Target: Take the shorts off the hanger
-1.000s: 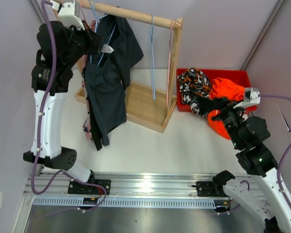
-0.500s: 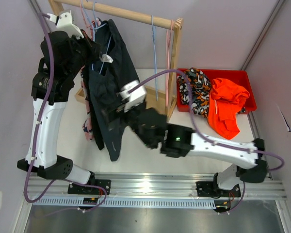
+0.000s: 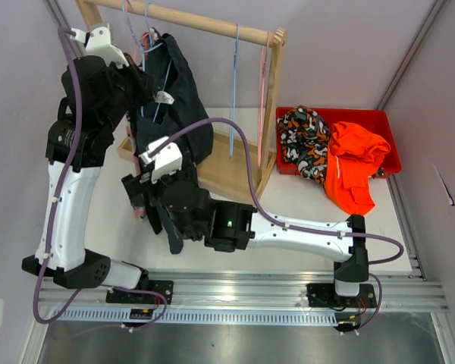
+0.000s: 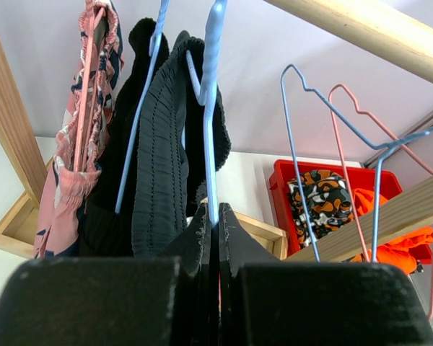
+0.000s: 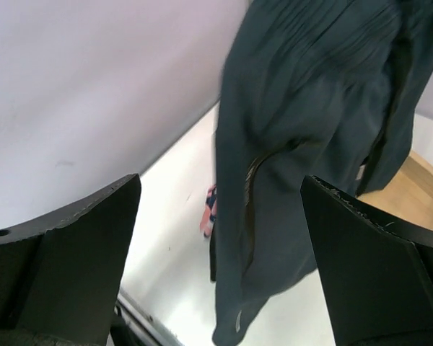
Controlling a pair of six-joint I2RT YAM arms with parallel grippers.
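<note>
One pink garment [image 4: 83,144] beside shorts [image 5: 310,108]; left gripper [image 4: 216,216] tight on blue hanger [image 4: 211,108], right gripper [image 5: 220,187] spread wide.

Robot lab: plain walls [image 3: 349,45], aluminium mounting rail [image 3: 235,289]

The top camera looks down from above and behind me. My left wrist camera looks ahead and slightly down, close under the hanger [image 4: 212,130]; my right one faces the shorts [image 5: 310,144] closely, shared with the top view.

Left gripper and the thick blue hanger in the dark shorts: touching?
Touching. The left wrist view shows the left gripper shut on the thick blue hanger, whose stem runs straight down into the seam between the closed fingers.
</note>
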